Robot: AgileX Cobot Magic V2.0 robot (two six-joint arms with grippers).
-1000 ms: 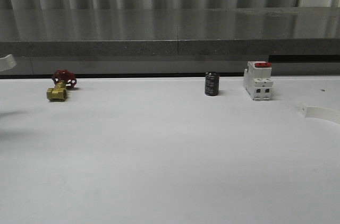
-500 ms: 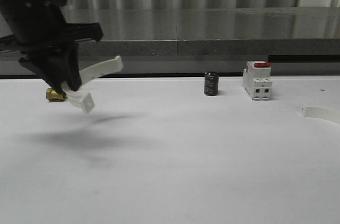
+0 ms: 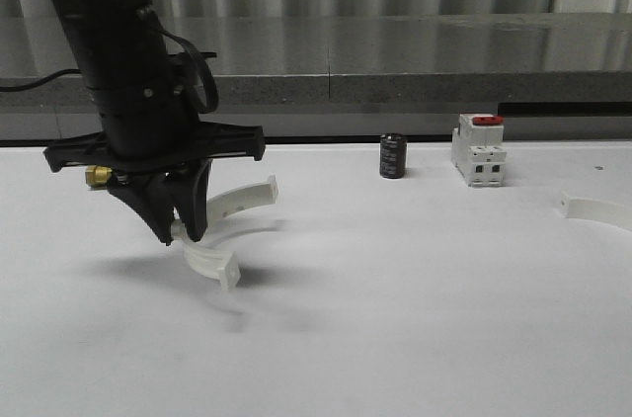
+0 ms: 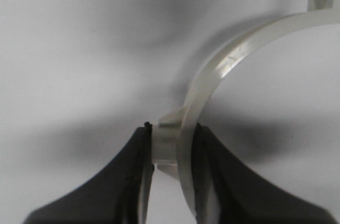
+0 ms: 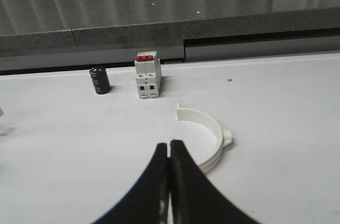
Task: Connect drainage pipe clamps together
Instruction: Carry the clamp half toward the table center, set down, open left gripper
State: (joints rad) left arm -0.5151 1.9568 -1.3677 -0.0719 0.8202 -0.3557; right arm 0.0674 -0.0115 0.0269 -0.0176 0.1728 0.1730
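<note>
Clamp halves are sitting well apart on your white worktop (image 3: 395,318). Your left claw (image 3: 183,231) is pinching one white plastic half-ring (image 3: 225,229) by a small tab on its outer curve, holding it tilted just above the worktop's left side. The other half-ring (image 5: 208,136) is lying flat at the right, its far end cut off in the front view, just beyond your right claw (image 5: 169,152), whose black fingers are pressing together on nothing. Behind are standing a white boxy breaker (image 3: 479,150) with a red switch, a dark cylinder (image 3: 393,156) whose markings are unreadable, and a brass valve (image 3: 98,176), mostly hidden by the arm.
</note>
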